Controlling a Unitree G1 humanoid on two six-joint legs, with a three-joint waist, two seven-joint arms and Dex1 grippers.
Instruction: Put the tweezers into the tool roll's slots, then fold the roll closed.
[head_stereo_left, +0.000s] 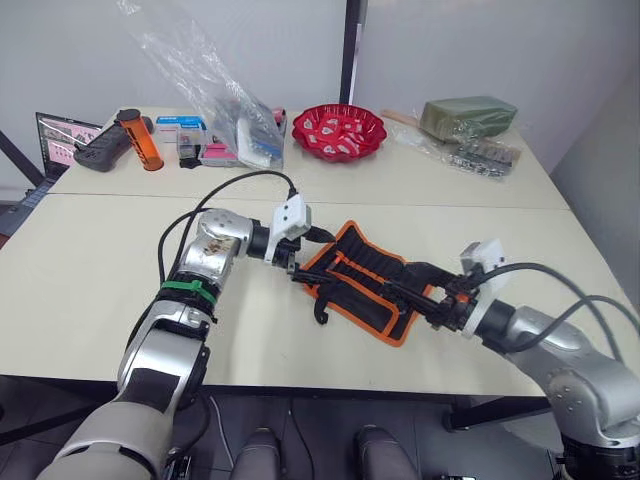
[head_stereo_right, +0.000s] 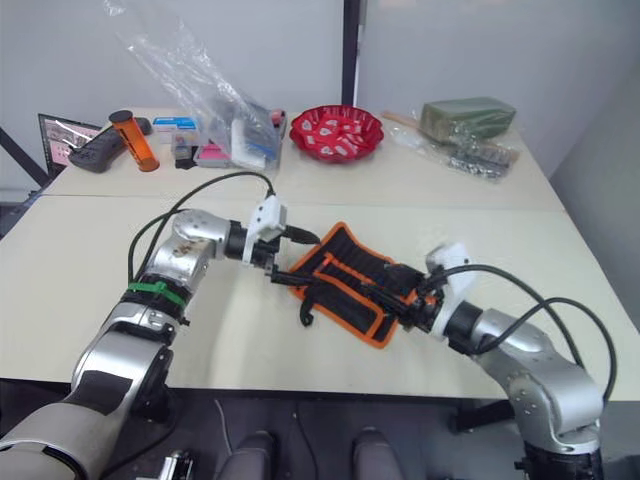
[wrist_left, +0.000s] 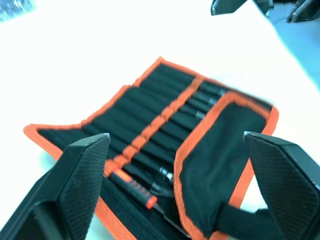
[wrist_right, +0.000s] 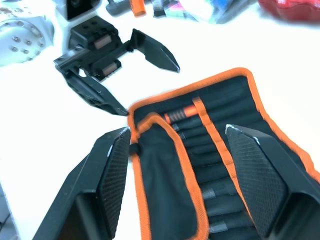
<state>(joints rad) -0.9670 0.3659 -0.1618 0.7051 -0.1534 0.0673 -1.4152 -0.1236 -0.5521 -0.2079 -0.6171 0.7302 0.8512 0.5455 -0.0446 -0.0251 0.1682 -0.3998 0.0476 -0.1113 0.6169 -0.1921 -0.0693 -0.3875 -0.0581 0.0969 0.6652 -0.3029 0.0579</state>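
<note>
I see the flat black fabric tool roll with bright orange edge binding (head_stereo_left: 362, 280) lying open at the centre of the frame on the pale counter (head_stereo_left: 90, 280), one flap folded over its near side. Slim black tweezers (wrist_left: 200, 102) sit tucked in the stitched slots (wrist_left: 165, 131). My left gripper (head_stereo_left: 296, 262) hovers over the roll's left corner, fingers spread wide; my right gripper (head_stereo_left: 425, 300) hovers over its right end, fingers only partly open, holding nothing.
</note>
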